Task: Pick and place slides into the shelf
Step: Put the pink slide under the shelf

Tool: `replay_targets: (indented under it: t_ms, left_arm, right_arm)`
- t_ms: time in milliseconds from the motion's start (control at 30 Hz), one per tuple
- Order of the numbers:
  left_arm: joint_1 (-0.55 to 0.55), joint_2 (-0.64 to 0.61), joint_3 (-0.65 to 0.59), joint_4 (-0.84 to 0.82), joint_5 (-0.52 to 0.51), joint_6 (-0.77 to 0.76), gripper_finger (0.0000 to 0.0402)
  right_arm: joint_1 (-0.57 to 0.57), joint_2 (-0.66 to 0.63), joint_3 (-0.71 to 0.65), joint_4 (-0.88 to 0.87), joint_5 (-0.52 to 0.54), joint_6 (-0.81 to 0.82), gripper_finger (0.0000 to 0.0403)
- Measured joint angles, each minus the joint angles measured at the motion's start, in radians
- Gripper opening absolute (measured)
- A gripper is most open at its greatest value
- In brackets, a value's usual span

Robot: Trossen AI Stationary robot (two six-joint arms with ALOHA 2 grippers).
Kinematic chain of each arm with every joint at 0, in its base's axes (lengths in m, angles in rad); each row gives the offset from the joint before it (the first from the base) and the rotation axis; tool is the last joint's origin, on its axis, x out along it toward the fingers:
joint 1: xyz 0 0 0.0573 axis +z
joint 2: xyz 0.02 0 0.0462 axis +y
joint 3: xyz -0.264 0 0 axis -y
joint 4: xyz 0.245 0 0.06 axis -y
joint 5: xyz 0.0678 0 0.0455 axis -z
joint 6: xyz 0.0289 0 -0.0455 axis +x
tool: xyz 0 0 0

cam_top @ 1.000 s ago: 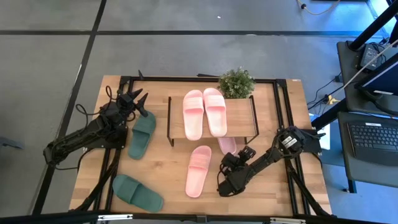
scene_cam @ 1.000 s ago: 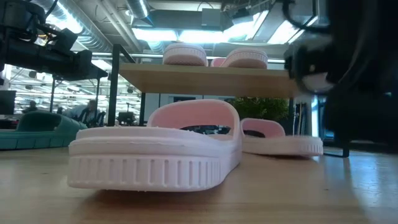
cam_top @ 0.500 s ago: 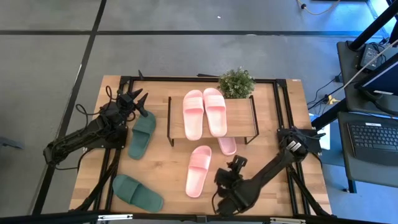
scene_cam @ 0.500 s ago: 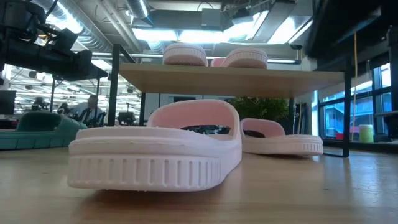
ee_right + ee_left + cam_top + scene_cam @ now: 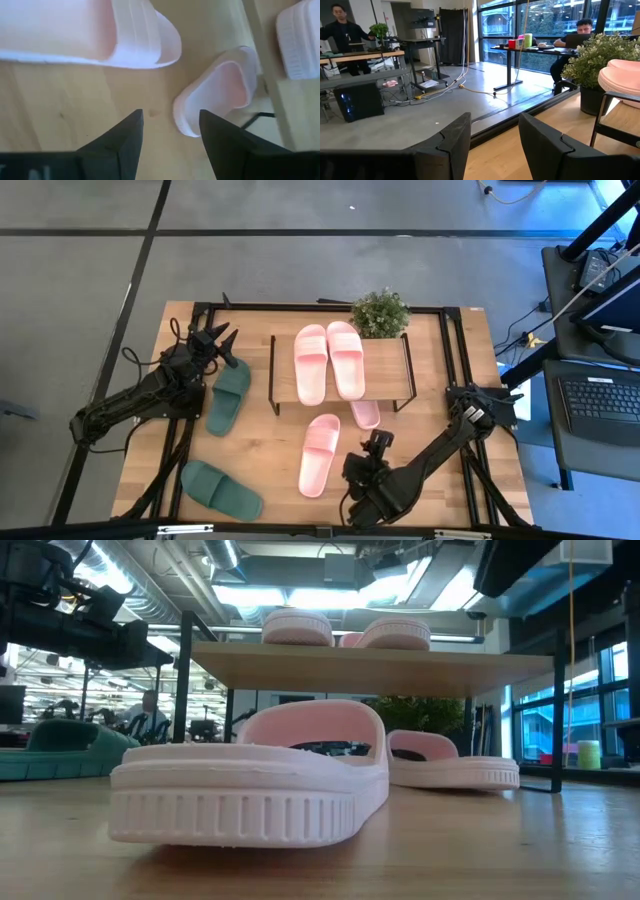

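The shelf (image 5: 385,370) carries a light pink pair (image 5: 328,361) on its top board. A third pink slide (image 5: 320,452) lies flat on the table in front of it, and a fourth (image 5: 365,413) pokes out from under the shelf. Two dark green slides (image 5: 228,395) (image 5: 222,488) lie to the left. My right gripper (image 5: 376,443) hangs open above the table, just right of the lone pink slide (image 5: 75,30), with the tucked slide (image 5: 220,95) ahead of it. My left gripper (image 5: 222,335) waits open beyond the upper green slide.
A potted plant (image 5: 380,312) stands at the shelf's far right corner. The shelf's thin black legs (image 5: 186,690) frame the space under the board (image 5: 370,668). Bare wood lies right of the lone pink slide. People sit at desks beyond the table (image 5: 577,30).
My right arm has swung toward the table's near edge and risen, leaving most of the low view. Its gripper now sits nearer the near edge, still beside the lone pink slide. No slide has moved.
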Motion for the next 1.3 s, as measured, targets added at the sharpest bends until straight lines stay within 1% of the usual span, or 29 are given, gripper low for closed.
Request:
replay_targets:
  t_ms: [67, 167, 367, 533, 667, 733, 800, 833, 1167, 1300]
  left_arm:
    - [0.0, 0.0, 0.0, 0.0, 0.0, 0.0, 0.0159]
    - [0.0, 0.0, 0.0, 0.0, 0.0, 0.0, 0.0159]
    - [0.0, 0.0, 0.0, 0.0, 0.0, 0.001, 0.0159]
    - [0.0, 0.0, 0.0, 0.0, 0.0, 0.005, 0.0159]
    - [0.0, 0.0, 0.0, 0.0, 0.0, 0.005, 0.0159]
    - [0.0, 0.0, 0.0, 0.0, 0.0, 0.005, 0.0159]
    - [0.0, 0.0, 0.0, 0.0, 0.0, 0.005, 0.0159]
    - [0.0, 0.0, 0.0, 0.0, 0.0, 0.005, 0.0159]
    - [0.0, 0.0, 0.0, 0.0, 0.0, 0.005, 0.0159]
    - [0.0, 0.0, 0.0, 0.0, 0.0, 0.005, 0.0159]
  right_arm:
    - [0.0, 0.0, 0.0, -0.006, 0.0, -0.024, 0.0195]
    - [0.0, 0.0, 0.0, 0.0, 0.0, -0.109, 0.0195]
    - [-0.008, 0.0, -0.002, 0.003, 0.01, -0.113, 0.0195]
    - [-0.001, 0.0, -0.002, 0.016, 0.097, -0.136, 0.0195]
    - [0.029, 0.0, -0.003, 0.004, 0.152, -0.137, 0.0195]
    - [0.048, 0.0, -0.014, 0.003, 0.201, -0.136, 0.0195]
    - [0.065, 0.0, -0.041, -0.002, 0.246, -0.125, 0.0195]
    - [0.071, 0.0, -0.057, -0.005, 0.251, -0.108, 0.0195]
    - [0.073, -0.004, -0.305, -0.003, 0.198, 0.073, 0.0179]
    - [0.071, -0.071, -0.422, 0.115, 0.194, 0.076, 0.0169]
